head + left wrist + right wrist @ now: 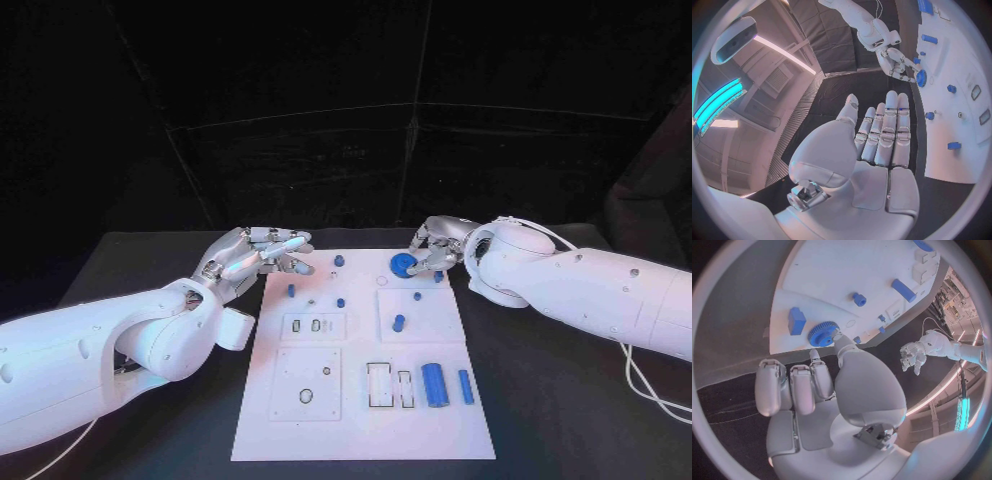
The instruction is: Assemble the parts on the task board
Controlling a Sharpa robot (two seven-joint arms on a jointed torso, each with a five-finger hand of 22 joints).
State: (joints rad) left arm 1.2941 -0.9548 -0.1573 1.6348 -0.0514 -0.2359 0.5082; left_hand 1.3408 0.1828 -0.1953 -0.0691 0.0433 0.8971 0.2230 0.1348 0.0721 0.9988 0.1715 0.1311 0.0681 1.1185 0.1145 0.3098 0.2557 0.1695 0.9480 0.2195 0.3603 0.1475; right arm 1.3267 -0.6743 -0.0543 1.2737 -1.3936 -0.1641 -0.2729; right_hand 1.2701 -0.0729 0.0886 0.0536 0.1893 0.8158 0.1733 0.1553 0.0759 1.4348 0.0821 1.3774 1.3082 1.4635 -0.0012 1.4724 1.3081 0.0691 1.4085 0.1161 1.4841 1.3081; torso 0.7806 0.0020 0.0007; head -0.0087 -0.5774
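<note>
Pinching blue gear [402, 264] at task board's [361, 420] far edge, right hand [437, 250]; left hand [260, 255] empty, beside far-left corner. Left wrist: fingers [886, 135] straight, together, empty. Right wrist: thumb touching gear [822, 333].

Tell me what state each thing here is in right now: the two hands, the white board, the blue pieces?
Left hand: open, fingers together, holding nothing, at the board's far left corner.
Right hand: fingertips touching the blue gear.
Blue gear: lying on the board's far end.
Task board: flat on the table.
Large blue cylinder: lying on its side.
Blue bar: lying beside the cylinder.
</note>
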